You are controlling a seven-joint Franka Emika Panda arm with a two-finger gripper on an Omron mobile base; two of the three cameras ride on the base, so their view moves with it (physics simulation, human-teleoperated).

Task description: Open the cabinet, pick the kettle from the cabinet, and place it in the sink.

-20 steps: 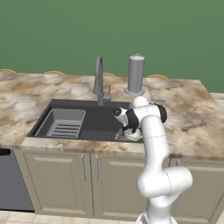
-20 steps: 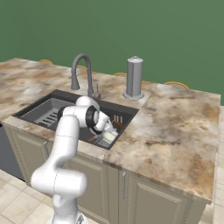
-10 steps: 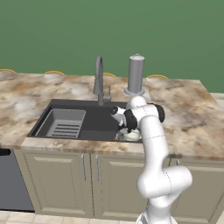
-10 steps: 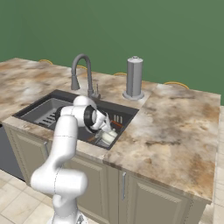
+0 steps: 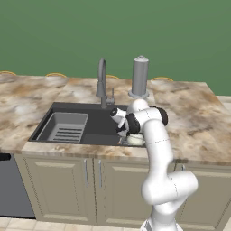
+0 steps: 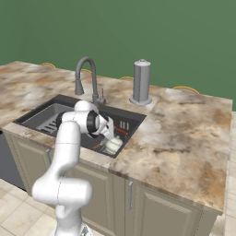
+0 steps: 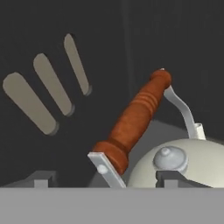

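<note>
The cream-white kettle [image 5: 134, 139] [image 6: 113, 146] rests at the right end of the dark sink [image 5: 97, 128] [image 6: 50, 113], by its front wall. In the hand view the kettle [image 7: 188, 164] shows its lid knob and its reddish-brown wooden handle [image 7: 133, 118] standing tilted above it. My gripper [image 5: 128, 131] [image 6: 109, 136] [image 7: 107, 178] hangs just over the kettle, open. Its two fingertips [image 7: 41, 177] stand wide on either side of the handle, apart from it. The cabinet is out of view.
A ribbed grey tray insert [image 5: 66, 127] lies in the sink's left half. The arched faucet [image 5: 103, 84] [image 6: 86, 78] stands behind the basin, and a tall grey cylinder [image 5: 140, 77] [image 6: 141, 82] to its right. Low beige cabinets [image 5: 63, 187] run below the marbled counter [image 5: 194, 122].
The jaws have gone from shut on the kettle's handle to wide apart, letting it go. The kettle stays at the sink's right end. The arm has drawn back a little from the kettle.
</note>
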